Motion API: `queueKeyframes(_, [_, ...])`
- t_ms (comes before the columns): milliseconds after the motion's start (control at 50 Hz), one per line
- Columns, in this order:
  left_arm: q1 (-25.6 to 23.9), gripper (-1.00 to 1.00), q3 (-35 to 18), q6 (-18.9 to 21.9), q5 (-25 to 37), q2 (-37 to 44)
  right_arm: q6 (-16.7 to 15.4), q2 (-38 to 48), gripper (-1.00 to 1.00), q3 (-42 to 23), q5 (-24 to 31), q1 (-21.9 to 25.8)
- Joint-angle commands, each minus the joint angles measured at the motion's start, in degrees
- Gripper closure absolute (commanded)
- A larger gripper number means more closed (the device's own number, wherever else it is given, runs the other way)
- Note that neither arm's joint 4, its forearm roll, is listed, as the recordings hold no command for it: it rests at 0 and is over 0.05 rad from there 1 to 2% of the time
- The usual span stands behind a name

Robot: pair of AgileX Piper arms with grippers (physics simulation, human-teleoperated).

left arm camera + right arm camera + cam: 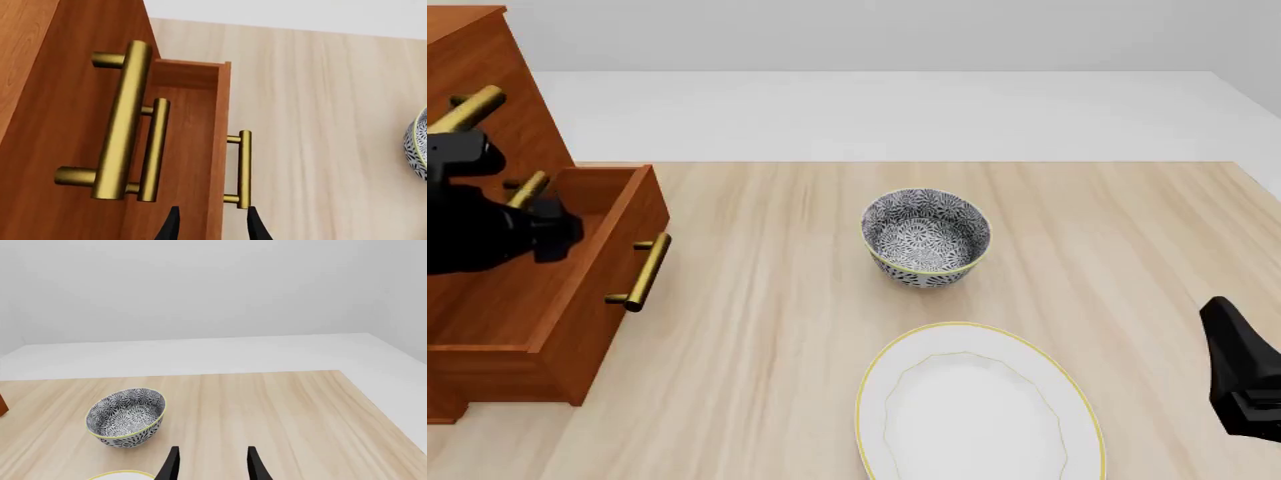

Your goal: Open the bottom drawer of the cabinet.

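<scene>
The reddish-brown cabinet (481,90) stands at the table's far left. Its bottom drawer (574,290) juts out from the front, and its brass bar handle (641,270) faces the table's middle. The left wrist view looks down the cabinet front (60,125) past the two upper handles to the bottom drawer's handle (244,167). My left gripper (212,227) hangs above the pulled-out drawer, open, its fingertips (171,225) apart and touching nothing I can see. My right gripper (212,467) is open and empty near the table's front right, far from the cabinet.
A black-and-white patterned bowl (925,238) sits mid-table, also in the right wrist view as the bowl (126,415). A white plate (1054,400) with a yellow rim lies in front of it. The right arm (1244,370) shows at the front right edge.
</scene>
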Motion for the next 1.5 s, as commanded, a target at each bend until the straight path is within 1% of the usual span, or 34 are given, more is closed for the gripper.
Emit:
queueKeyframes(20, [-0.04, -1.0, 0.4, -0.1, -0.74, 0.6, 0.0, 0.0, -1.0, 0.0, 0.0, 0.02])
queueKeyframes(780, [-0.39, -1.0, 3.12, -0.51, -4.29, 3.53, 0.01, 0.02, -1.0, 0.0, -0.01, 0.0])
queueKeyframes(1500, [-0.68, -1.0, 3.94, -0.62, -5.81, 5.48, 0.0, -0.02, -1.0, 0.0, 0.01, 0.0])
